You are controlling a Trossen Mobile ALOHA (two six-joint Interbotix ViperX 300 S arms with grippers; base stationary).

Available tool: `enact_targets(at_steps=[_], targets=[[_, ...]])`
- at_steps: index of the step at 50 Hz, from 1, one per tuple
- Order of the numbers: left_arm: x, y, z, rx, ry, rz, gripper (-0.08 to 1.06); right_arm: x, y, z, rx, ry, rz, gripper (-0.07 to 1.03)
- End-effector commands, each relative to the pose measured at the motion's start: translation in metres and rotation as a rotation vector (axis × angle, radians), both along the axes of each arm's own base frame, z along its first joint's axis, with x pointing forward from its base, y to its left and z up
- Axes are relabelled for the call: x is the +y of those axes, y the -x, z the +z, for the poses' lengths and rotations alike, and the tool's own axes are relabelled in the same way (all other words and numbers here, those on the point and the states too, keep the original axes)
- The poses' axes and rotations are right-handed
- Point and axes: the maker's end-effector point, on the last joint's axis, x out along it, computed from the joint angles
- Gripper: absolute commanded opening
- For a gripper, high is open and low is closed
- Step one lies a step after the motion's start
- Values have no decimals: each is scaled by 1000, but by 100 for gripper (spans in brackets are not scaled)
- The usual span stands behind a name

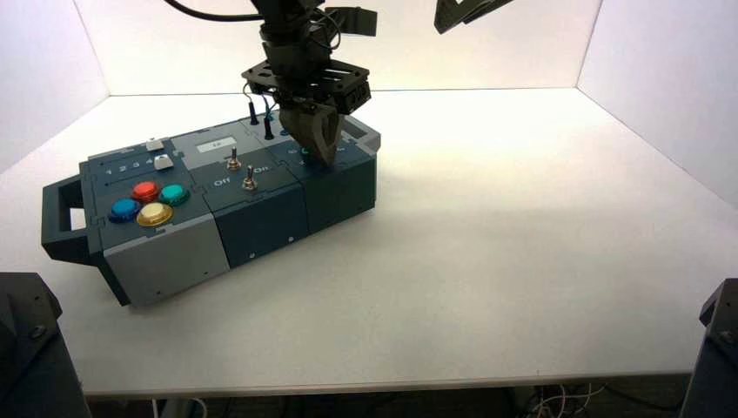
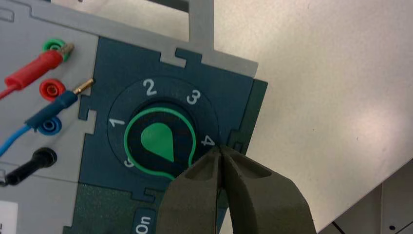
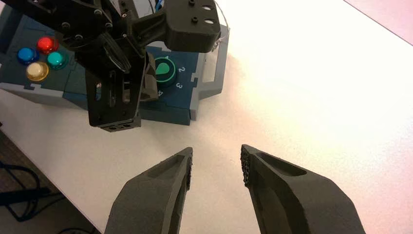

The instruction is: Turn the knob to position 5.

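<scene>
The left gripper (image 2: 220,148) is squeezed shut with nothing in it, close by the green knob (image 2: 157,138) on the box's (image 1: 261,213) right end, and the open, empty right gripper (image 3: 216,165) is over the bench (image 1: 522,261).

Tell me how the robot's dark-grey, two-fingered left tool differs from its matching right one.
The left tool is shut, its fingertips together; the right tool is open, with a wide gap.
The left tool is at the box's right end, by the green teardrop-pointer knob near the printed 4; the right tool waits off to the right of the box, holding nothing.
Both have dark, tapering fingers.
</scene>
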Motion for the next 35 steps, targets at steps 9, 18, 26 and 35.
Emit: enact_targets(at_steps=[9, 18, 26, 35], targets=[[-4, -3, 12, -30, 21, -2, -3, 0, -2, 12, -29, -30, -9, 53], [-4, -3, 13, -32, 21, -4, -3, -2, -1, 13, -34, -33, -9, 53], [-3, -1, 12, -27, 20, -4, -3, -2, 0, 14, -37, -37, -9, 53], [-1, 1, 12, -26, 18, -2, -3, -2, 0, 15, -39, -39, -9, 53]])
